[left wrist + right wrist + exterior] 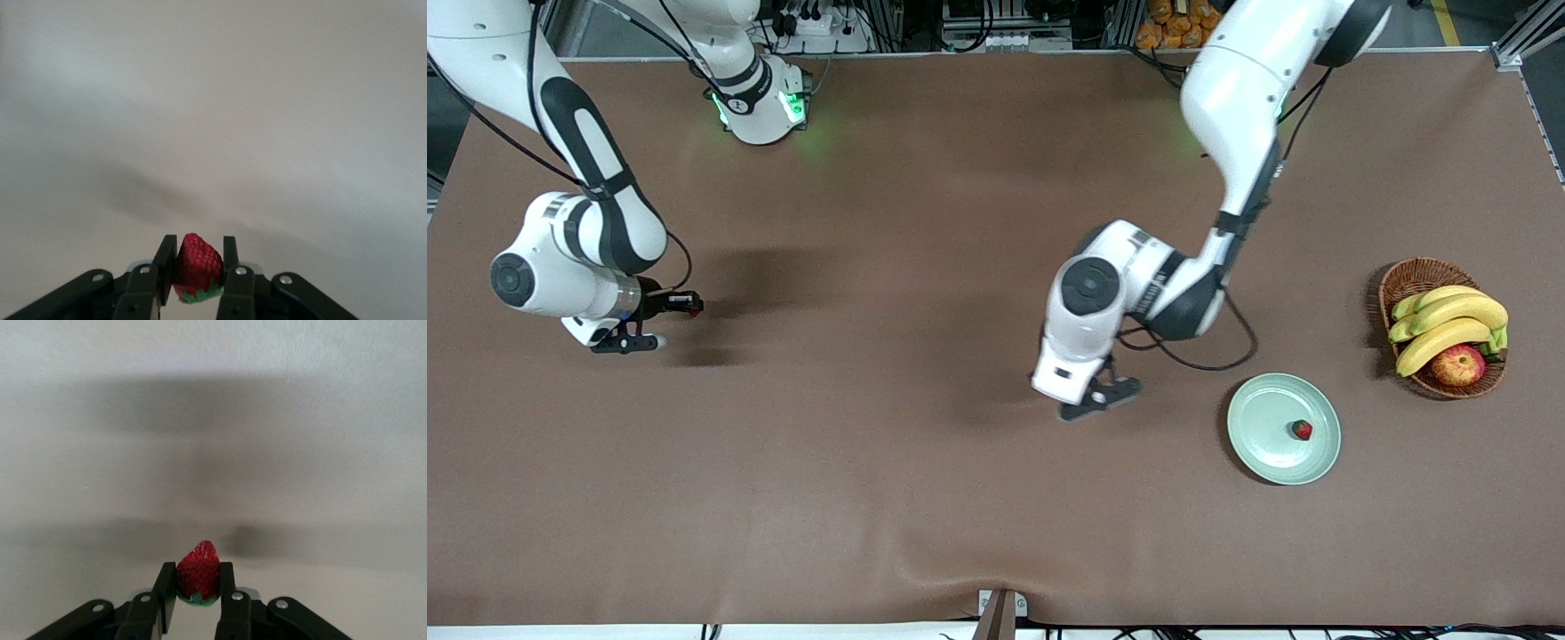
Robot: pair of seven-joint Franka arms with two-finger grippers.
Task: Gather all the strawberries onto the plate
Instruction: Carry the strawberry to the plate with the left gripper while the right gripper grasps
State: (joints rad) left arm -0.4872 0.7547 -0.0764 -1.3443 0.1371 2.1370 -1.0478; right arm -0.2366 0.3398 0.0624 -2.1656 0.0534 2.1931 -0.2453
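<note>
One small red strawberry point(1303, 430) lies in the pale mint-green round plate point(1263, 444) on the brown desk point(925, 498). Above bare desk, the left gripper point(197, 277) pinches a second strawberry point(197, 267) between its fingers point(164, 261), and the right gripper point(197, 593) pinches a third strawberry point(198, 572).

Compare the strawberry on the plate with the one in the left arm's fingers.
The strawberry on the plate lies free on the green plate; the held strawberry is clamped in the left gripper, over bare table. One is delivered, the other not yet. Both are small, red, green-capped.
</note>
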